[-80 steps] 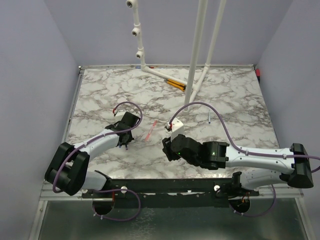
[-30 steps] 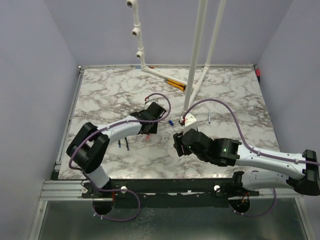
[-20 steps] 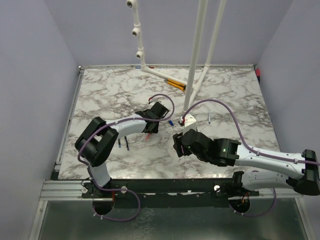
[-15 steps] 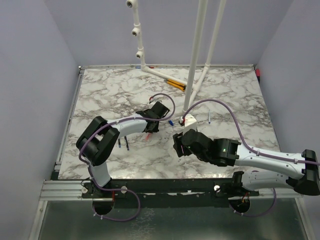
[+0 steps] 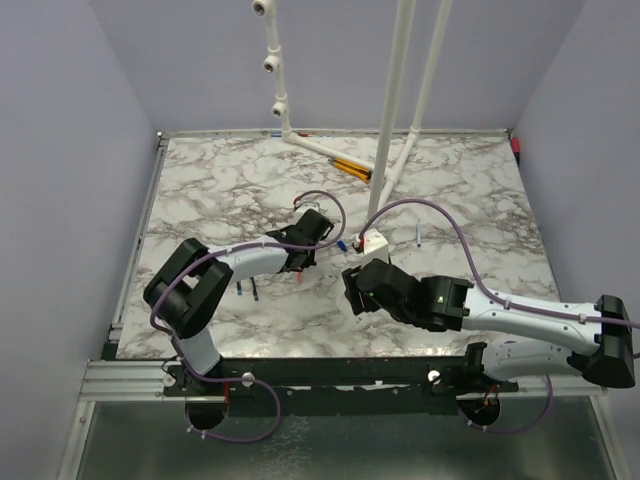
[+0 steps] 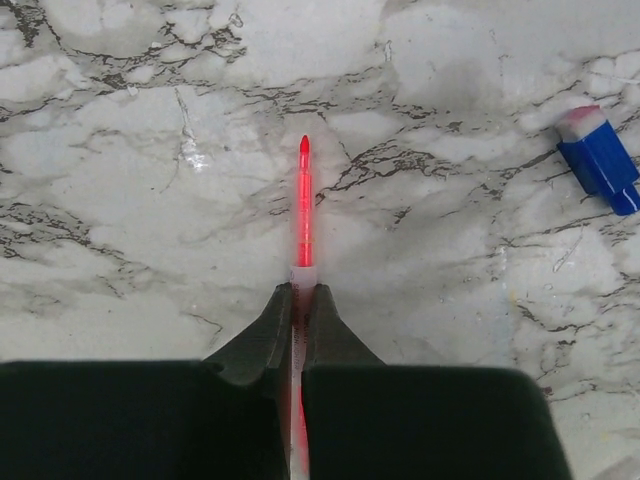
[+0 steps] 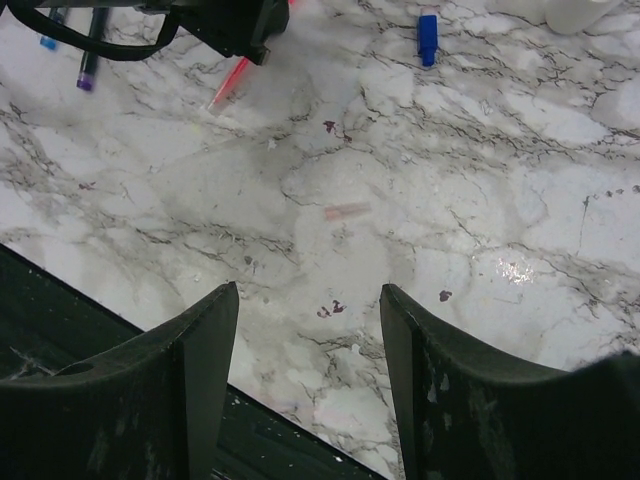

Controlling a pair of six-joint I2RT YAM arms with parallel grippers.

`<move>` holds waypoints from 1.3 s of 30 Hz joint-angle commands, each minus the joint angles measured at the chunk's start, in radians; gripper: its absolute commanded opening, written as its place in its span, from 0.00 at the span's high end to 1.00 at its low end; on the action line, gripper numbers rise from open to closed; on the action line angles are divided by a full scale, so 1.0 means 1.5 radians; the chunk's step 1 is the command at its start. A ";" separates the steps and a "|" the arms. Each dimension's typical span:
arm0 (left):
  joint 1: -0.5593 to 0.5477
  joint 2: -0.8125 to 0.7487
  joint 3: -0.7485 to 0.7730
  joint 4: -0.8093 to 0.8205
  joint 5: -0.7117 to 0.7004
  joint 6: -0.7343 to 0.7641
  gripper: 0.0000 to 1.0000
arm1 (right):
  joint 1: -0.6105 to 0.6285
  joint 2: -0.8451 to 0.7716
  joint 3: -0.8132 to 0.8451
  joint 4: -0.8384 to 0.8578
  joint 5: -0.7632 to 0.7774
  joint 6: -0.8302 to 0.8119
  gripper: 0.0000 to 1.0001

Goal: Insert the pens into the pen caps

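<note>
My left gripper is shut on the pink-red pen, whose tip points away from the jaws just above the marble. In the top view this left gripper is at mid-table, with the pen under it. A blue pen cap lies to its right, the same cap showing near the white pole. My right gripper hangs open over the table, and a pale pink cap lies ahead of its fingers. A black pen and a blue pen lie left of the left gripper.
A white pipe frame stands at the back centre, with orange-and-black sticks at its foot. A thin blue item lies right of the pole. The table's dark front edge runs under the right gripper.
The left gripper has closed on the pink-red pen. The right arm has shifted slightly right with its jaws opened wider.
</note>
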 commanded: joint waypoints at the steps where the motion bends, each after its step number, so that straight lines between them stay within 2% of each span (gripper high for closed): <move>1: -0.001 -0.018 -0.039 -0.053 0.019 -0.005 1.00 | -0.005 0.008 0.031 -0.012 -0.007 -0.003 0.38; 4: -0.001 -0.053 -0.036 -0.048 0.037 -0.002 1.00 | -0.005 0.006 0.038 -0.014 -0.008 -0.005 0.38; 15: -0.001 -0.233 -0.058 -0.021 0.192 0.026 1.00 | -0.017 -0.024 0.028 -0.009 0.023 0.032 0.44; 22: -0.001 -0.359 -0.107 0.017 0.297 0.037 1.00 | -0.077 -0.026 0.018 0.060 -0.089 0.016 0.43; 30: -0.001 -0.506 -0.147 0.050 0.393 0.043 1.00 | -0.153 -0.028 0.038 0.129 -0.223 0.057 0.42; 39: -0.001 -0.607 -0.169 0.070 0.457 0.051 1.00 | -0.161 -0.064 0.021 0.251 -0.292 0.124 0.40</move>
